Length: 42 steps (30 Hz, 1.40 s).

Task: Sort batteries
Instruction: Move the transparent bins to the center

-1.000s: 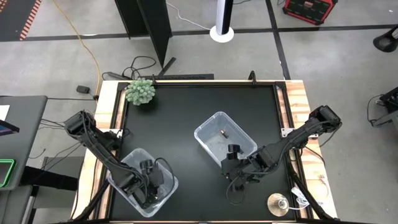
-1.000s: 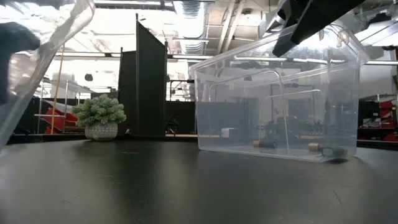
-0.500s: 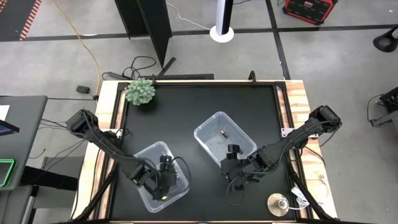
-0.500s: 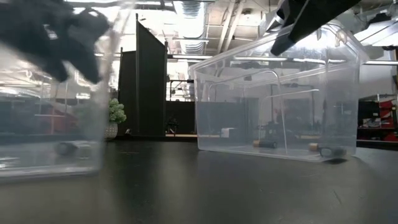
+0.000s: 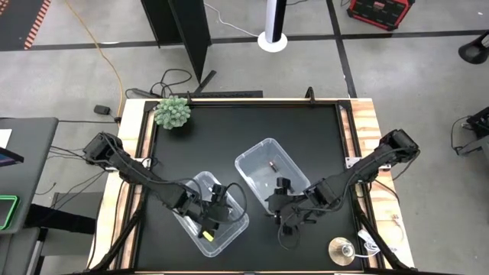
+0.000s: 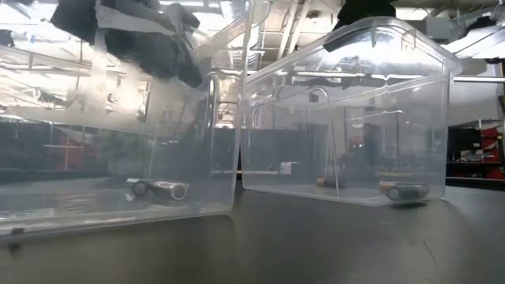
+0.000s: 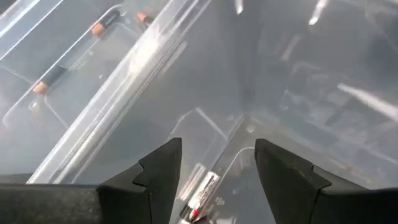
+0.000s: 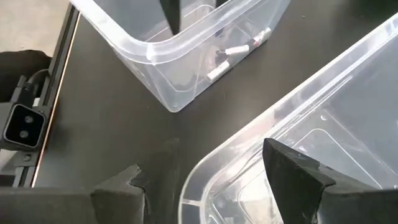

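Two clear bins stand side by side on the black table. The left bin (image 5: 229, 233) (image 6: 118, 158) holds whitish-silver batteries (image 8: 236, 50) (image 7: 202, 191) on its floor. The right bin (image 5: 252, 164) (image 6: 347, 118) holds dark batteries with orange ends (image 7: 68, 59) (image 6: 406, 191). My left gripper (image 5: 216, 205) (image 7: 217, 163) is open and reaches down into the left bin. My right gripper (image 5: 281, 205) (image 8: 211, 177) is open at the right bin's near corner, one finger on each side of its wall (image 8: 249, 140). My left gripper comes from above into the left bin's far right part, fingers apart over a whitish battery. The bin rests on the table; where a finger meets its wall does not show. My right gripper straddles the right bin's near rim; whether it touches I cannot tell.
A small potted plant (image 5: 173, 112) stands at the far left corner. A round silver disc (image 5: 341, 250) lies on the mat by the near right edge. A yellow tag (image 5: 205, 235) sits on my left gripper. Bare black mat lies far of the bins.
My left gripper has travelled toward the table's right, and the left bin has slid with it from the near left corner until it stands close beside the right bin. In the low view the left bin went from steeply tilted to nearly flat. The right bin shifted slightly left.
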Available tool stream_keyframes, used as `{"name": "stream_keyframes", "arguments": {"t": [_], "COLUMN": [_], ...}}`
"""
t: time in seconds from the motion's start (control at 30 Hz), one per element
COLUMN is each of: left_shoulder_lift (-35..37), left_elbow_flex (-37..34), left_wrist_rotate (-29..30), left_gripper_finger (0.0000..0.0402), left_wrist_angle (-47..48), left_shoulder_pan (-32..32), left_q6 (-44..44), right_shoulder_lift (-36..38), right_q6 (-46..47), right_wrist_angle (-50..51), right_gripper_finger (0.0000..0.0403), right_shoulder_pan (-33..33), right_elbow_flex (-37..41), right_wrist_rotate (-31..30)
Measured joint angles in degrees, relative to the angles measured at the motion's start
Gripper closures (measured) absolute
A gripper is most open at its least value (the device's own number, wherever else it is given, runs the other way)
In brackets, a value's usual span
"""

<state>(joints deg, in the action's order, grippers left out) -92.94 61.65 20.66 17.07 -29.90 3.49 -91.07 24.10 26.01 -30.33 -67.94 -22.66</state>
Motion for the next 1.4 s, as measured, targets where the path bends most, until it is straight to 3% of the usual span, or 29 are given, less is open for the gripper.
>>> {"name": "stream_keyframes", "arguments": {"t": [0.3, 0.5, 0.67, 0.83, 1.13, 1.4], "left_shoulder_lift": [0.0, 0.1, 0.1, 0.1, 0.1, 0.1], "left_elbow_flex": [4.0, 9.1, 13.5, 17.6, 25.0, 25.8], "left_wrist_rotate": [0.0, 6.1, 13.6, 16.9, 17.0, 9.2], "left_gripper_finger": [0.0190, 0.0192, 0.0193, 0.0193, 0.0194, 0.0194], "left_wrist_angle": [3.9, 9.7, 17.1, 20.0, 35.0, 39.9], "left_shoulder_pan": [-1.4, -3.1, -5.6, -8.8, -19.5, -30.1], "left_q6": [0.8, 0.4, 4.2, 7.7, 26.3, 45.7], "right_shoulder_lift": [0.0, 0.0, 0.0, 0.0, 0.0, 0.0], "right_q6": [-4.8, -7.8, -9.5, -9.6, -9.2, -9.2], "right_wrist_angle": [0.0, 0.2, 0.7, 0.8, 2.5, 2.8], "right_gripper_finger": [0.0158, 0.0158, 0.0158, 0.0158, 0.0158, 0.0158], "right_shoulder_pan": [0.0, 0.1, 0.1, -0.1, -1.6, -1.5], "right_elbow_flex": [0.0, 0.0, 0.0, 0.0, 0.0, 0.0], "right_wrist_rotate": [-1.3, -3.1, -3.2, -3.1, -3.1, -3.1]}}
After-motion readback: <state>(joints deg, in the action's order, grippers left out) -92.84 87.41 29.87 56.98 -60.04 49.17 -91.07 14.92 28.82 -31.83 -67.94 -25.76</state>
